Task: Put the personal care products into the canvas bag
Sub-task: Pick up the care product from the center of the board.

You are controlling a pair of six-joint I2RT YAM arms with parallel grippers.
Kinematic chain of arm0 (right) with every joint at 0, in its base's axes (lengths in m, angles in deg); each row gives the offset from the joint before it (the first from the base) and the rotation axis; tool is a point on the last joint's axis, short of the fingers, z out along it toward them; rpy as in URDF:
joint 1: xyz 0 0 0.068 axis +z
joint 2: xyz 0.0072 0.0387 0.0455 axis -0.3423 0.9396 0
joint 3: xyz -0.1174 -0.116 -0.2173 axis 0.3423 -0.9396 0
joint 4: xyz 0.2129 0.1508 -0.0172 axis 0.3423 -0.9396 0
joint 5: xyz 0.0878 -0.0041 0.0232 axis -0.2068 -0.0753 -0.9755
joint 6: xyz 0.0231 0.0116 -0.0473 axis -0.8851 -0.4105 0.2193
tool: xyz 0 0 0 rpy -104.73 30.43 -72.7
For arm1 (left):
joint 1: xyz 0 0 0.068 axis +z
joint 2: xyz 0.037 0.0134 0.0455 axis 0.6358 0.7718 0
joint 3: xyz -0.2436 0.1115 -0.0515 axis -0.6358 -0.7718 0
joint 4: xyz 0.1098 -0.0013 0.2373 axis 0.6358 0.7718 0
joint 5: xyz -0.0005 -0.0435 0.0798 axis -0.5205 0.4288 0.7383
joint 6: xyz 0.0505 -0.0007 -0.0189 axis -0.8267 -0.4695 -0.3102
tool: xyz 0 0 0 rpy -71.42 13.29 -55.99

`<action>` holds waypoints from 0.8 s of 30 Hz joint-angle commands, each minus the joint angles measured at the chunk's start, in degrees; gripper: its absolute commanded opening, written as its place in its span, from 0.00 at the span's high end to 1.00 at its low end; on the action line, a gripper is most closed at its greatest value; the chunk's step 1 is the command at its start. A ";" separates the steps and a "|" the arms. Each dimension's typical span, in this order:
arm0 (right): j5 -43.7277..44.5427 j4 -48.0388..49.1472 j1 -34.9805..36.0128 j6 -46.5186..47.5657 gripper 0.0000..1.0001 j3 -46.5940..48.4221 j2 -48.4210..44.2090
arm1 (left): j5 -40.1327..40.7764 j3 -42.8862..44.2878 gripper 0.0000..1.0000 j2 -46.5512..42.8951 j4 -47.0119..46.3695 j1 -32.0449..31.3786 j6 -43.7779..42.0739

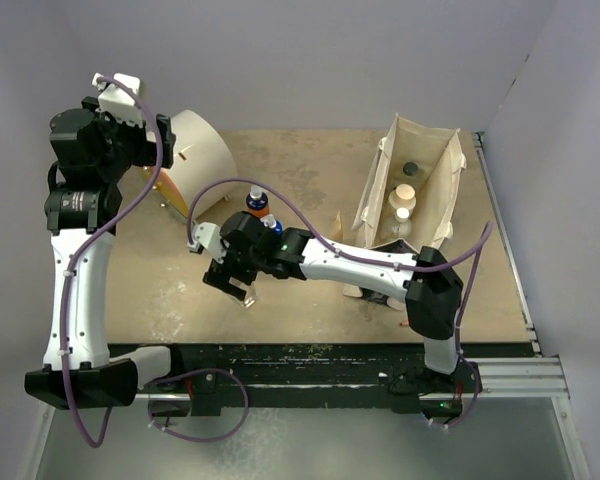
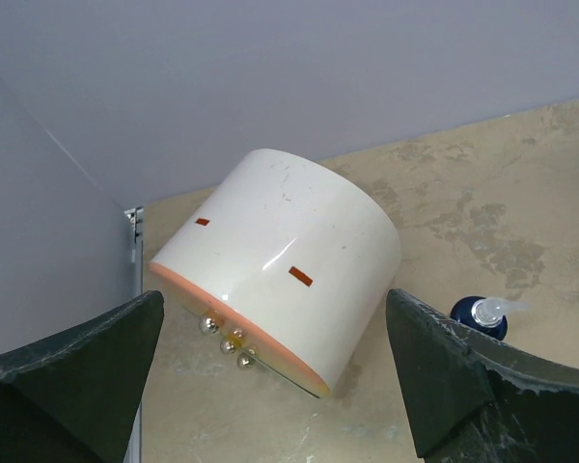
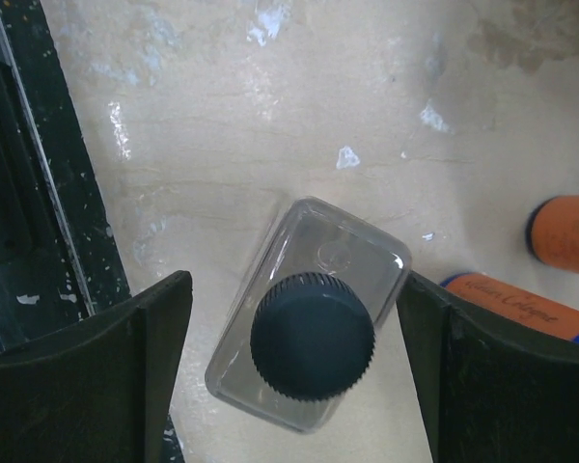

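Left fingers (image 2: 77, 376): released, raised at far left.
Right fingers (image 3: 96, 367): released, positioned around clear squarish black-capped bottle (image 3: 314, 333), no contact.
Beige canvas bag (image 1: 375, 190): stood at far right.

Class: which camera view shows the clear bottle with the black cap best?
The right wrist view: the clear bottle sits large, seen from above, inside the open right gripper. Top external shows only a sliver under that gripper; left wrist shows none.

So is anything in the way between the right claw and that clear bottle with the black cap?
Nothing visible. The right claw is open directly above the clear bottle, which stands upright between its fingers; the orange bottles lie off to one side.
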 commanded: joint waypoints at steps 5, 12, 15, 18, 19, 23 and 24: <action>-2.73 1.13 0.09 -3.51 0.21 -0.57 1.26 | -2.25 -0.63 0.01 -2.26 -3.61 1.15 1.66; -0.72 0.72 0.01 -2.92 0.38 -0.10 1.43 | -3.37 -0.77 0.01 -2.19 -3.72 1.24 1.95; -0.54 0.39 0.01 -2.29 0.49 0.36 0.56 | -6.54 -0.31 0.01 -1.55 -2.53 1.25 0.88; -0.36 -0.05 -0.11 -1.41 0.61 0.70 -0.86 | -9.07 -0.12 0.01 -1.03 -2.05 1.24 0.59; -0.58 -0.09 -0.16 -0.92 0.67 0.70 -1.52 | -9.64 -0.05 0.01 -0.93 -2.09 1.24 0.61; -3.04 -0.73 -0.71 1.02 0.87 0.85 -4.55 | -11.60 -0.11 0.01 -0.84 -2.20 1.24 0.44; -3.90 -0.94 -0.88 1.53 0.91 1.00 -5.40 | -12.02 -0.19 0.01 -0.81 -2.08 1.24 0.34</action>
